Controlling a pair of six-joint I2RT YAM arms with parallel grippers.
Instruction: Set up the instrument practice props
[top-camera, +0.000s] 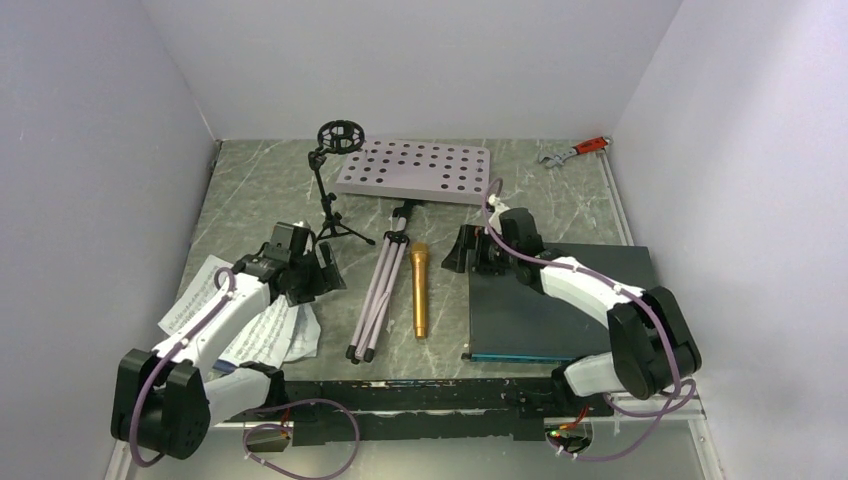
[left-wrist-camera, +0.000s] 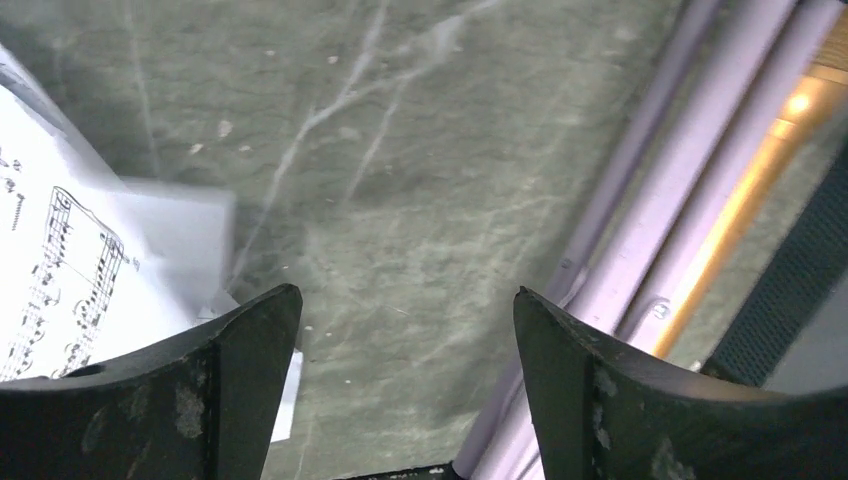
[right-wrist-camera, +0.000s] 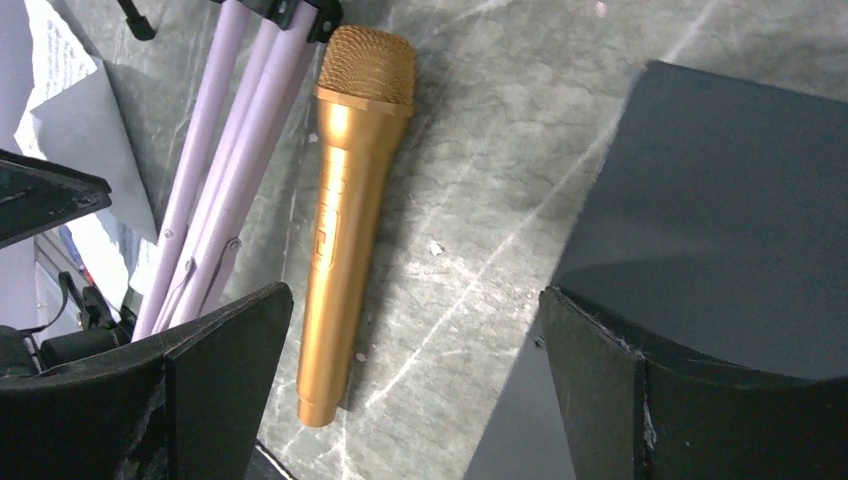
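The pale perforated music stand (top-camera: 413, 171) lies flat on the table, its folded pale purple tripod legs (top-camera: 378, 293) pointing toward me. The gold microphone (top-camera: 419, 290) lies just right of the legs; it also shows in the right wrist view (right-wrist-camera: 345, 220). The small black mic stand (top-camera: 337, 180) with ring mount stands upright at the back left. White sheet-music pages (top-camera: 255, 335) lie at the front left and show in the left wrist view (left-wrist-camera: 60, 270). My left gripper (top-camera: 328, 272) is open and empty between pages and tripod legs (left-wrist-camera: 680, 190). My right gripper (top-camera: 462, 255) is open and empty, right of the microphone.
A dark flat rectangular board (top-camera: 560, 305) lies at the right under my right arm; its corner shows in the right wrist view (right-wrist-camera: 730, 220). A red-handled wrench (top-camera: 575, 150) lies at the back right corner. White walls enclose the table on three sides.
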